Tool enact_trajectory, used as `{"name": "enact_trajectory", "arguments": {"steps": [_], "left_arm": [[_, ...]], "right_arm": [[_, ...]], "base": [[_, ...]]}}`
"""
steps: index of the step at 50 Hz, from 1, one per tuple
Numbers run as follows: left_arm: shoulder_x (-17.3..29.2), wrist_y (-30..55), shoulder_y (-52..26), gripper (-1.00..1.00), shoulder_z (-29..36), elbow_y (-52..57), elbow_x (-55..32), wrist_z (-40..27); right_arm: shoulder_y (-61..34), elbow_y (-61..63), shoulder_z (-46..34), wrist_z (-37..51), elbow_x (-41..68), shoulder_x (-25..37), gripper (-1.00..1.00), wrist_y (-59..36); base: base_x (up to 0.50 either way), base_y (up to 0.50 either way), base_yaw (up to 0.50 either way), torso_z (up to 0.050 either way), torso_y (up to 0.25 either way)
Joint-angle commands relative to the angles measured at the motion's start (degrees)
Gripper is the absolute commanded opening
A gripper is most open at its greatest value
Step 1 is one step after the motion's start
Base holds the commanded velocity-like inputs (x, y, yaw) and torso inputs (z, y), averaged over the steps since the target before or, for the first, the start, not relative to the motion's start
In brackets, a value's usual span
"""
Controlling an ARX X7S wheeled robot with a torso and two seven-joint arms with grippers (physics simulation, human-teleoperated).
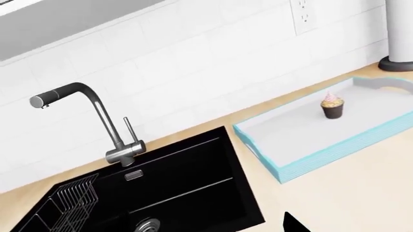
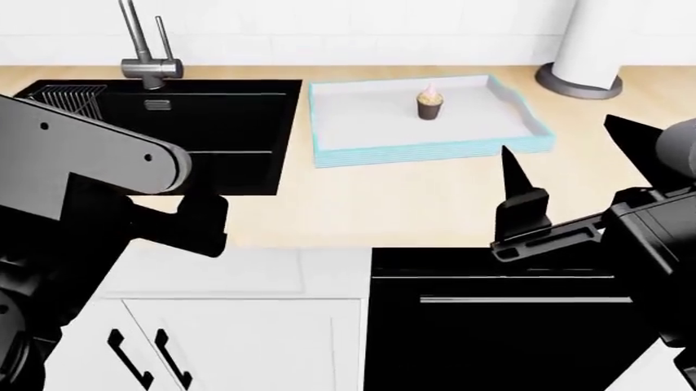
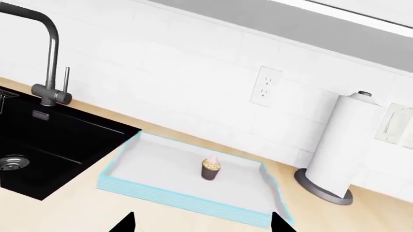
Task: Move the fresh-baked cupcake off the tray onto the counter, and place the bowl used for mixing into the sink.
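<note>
Right gripper (image 3: 202,223) spread wide – cupcake (image 3: 211,168) upright on tray (image 3: 174,195); head and left wrist views show left gripper (image 2: 201,220), jaws unclear.

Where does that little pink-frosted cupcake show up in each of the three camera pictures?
Left wrist view: cupcake at the right, on the tray.
Head view: cupcake top centre, on the tray.
Right wrist view: cupcake at the centre, on the tray.
Shared landmark: the tap.

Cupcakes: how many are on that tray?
1. A single cupcake stands inside the tray, toward its far side, right of the sink. All three views show the tray's inside, so none seems hidden.
</note>
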State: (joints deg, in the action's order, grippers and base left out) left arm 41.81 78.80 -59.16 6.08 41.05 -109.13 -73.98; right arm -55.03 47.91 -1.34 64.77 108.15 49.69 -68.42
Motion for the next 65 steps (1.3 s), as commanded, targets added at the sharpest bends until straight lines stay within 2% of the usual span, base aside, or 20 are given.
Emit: {"name": "enact_trajectory", "arguments": {"steps": [1, 4, 31, 44, 50, 54, 65], "left_arm": [[0.5, -0.2, 0.5, 1.0, 0.1, 0.6, 0.6, 0.5], [0.5, -0.2, 2.0, 1.0, -0.6, 1.1, 1.6, 1.4], [1.8, -2.1, -0.8, 1.0, 2.7, 0.6, 0.0, 0.0], [1.9, -2.5, 1.7, 1.0, 1.6, 1.3, 2.6, 2.3], [2.6, -3.1, -0.4, 1.0, 2.9, 0.8, 0.8, 0.9], [1.9, -2.8, 1.5, 1.0, 2.1, 1.3, 3.3, 2.8], [2.5, -3.3, 1.0, 1.0, 2.9, 1.2, 2.9, 2.6]], "right_arm": [[1.3, 0.1, 0.3, -1.4, -2.0, -0.3, 1.0, -0.9], [1.5, 0.0, 0.3, -1.7, -2.3, -0.3, 1.0, -1.0], [2.2, 0.0, -0.1, -3.1, -3.6, -0.1, 1.0, -0.7], [2.6, 0.0, -0.3, -3.9, -4.9, -0.7, 1.0, -0.6], [1.4, -0.2, -1.3, -3.3, -4.1, -0.5, 1.0, -0.6], [2.8, 0.1, -0.7, -4.1, -5.2, -0.5, 1.0, -0.6], [3.7, 0.2, -0.6, -5.0, -6.6, -0.7, 1.0, -0.6]], "base": [[0.12, 0.0, 0.0, 0.0, 0.0], [0.12, 0.0, 0.0, 0.0, 0.0], [0.17, 0.0, 0.0, 0.0, 0.0], [0.23, 0.0, 0.0, 0.0, 0.001], [0.24, 0.0, 0.0, 0.0, 0.0], [0.25, 0.0, 0.0, 0.0, 0.002], [0.25, 0.0, 0.0, 0.0, 0.001]]}}
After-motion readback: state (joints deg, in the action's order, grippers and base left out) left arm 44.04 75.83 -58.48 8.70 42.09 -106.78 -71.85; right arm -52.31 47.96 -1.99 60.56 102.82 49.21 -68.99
